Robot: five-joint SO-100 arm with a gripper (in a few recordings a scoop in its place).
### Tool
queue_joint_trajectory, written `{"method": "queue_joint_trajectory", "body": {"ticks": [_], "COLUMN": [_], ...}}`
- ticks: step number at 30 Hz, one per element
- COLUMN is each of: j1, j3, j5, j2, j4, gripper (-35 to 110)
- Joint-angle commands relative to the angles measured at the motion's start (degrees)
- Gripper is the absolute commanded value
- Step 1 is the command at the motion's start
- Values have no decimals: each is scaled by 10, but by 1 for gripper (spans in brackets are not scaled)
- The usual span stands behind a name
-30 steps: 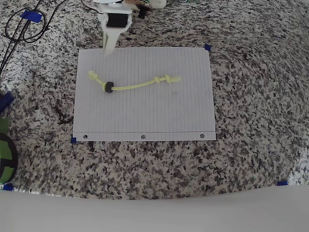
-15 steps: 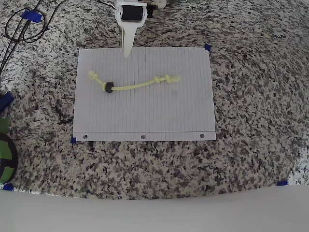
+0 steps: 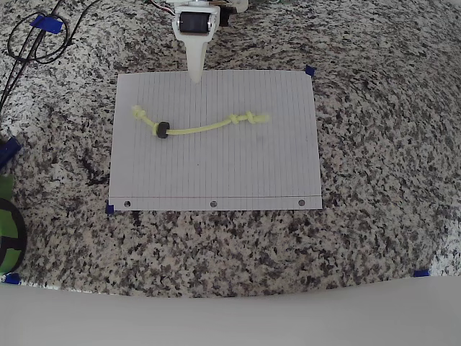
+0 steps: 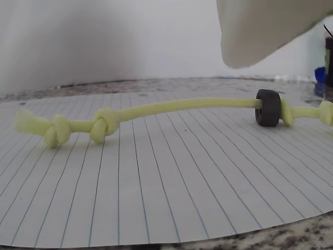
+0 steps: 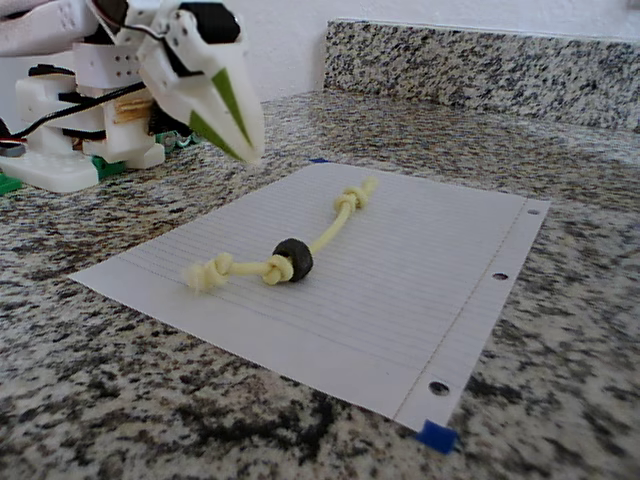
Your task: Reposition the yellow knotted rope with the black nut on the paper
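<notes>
White arm (image 5: 110,60), tapered white gripper (image 5: 235,125) fingers, green strips, black motor

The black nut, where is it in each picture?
Overhead view: the nut sits left of the middle of the paper, near the rope's left end.
Wrist view: the nut is at the right, low under the white jaws.
Fixed view: the nut is near the middle of the picture.
Shared landmark: the knot right beside the nut.

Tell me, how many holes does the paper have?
3, in a row along the paper's bottom edge in the overhead view: left corner, middle, right corner.
</notes>
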Motion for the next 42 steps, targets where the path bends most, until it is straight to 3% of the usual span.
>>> {"method": "queue_joint_trajectory", "body": {"ticks": [1,42], "j1": [-3,-9], "j3": [7,35], "j5": [-10,-7], "j2": [22,22], "j4": [7,12], "gripper": [0,0]}}
